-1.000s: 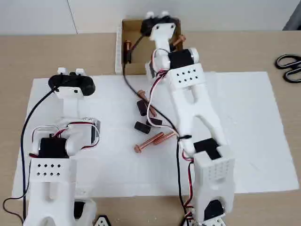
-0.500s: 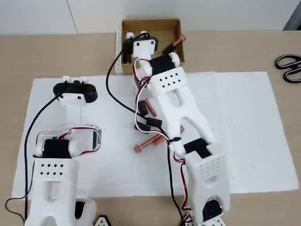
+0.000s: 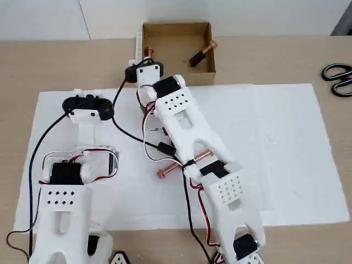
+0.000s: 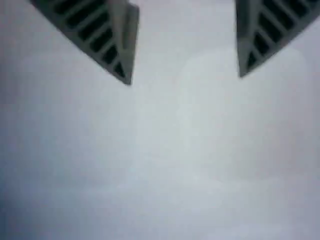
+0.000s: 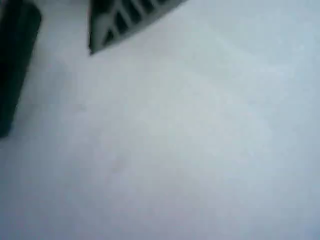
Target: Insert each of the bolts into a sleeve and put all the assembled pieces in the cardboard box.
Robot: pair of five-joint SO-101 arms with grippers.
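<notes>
The cardboard box (image 3: 177, 26) stands at the table's far edge. Inside, by its right wall, lies an assembled bolt in a black sleeve (image 3: 200, 53); a second copper bolt (image 3: 148, 53) rests by the left wall. My right gripper (image 3: 144, 70) hangs over the paper just outside the box's near left corner. A black sleeve (image 5: 15, 60) lies on the paper close beside it in the right wrist view. Loose copper bolts (image 3: 166, 171) stick out from under the right arm. My left gripper (image 4: 182, 75) is open above bare paper, at the left (image 3: 88, 104).
A white paper sheet (image 3: 286, 143) covers the work area. Black scissors (image 3: 338, 77) lie on the bare table at the far right. The right arm's black cable (image 3: 129, 135) loops across the paper between the arms.
The right arm swung back out of the box and leftward to its near left corner. The left arm drew slightly nearer.
</notes>
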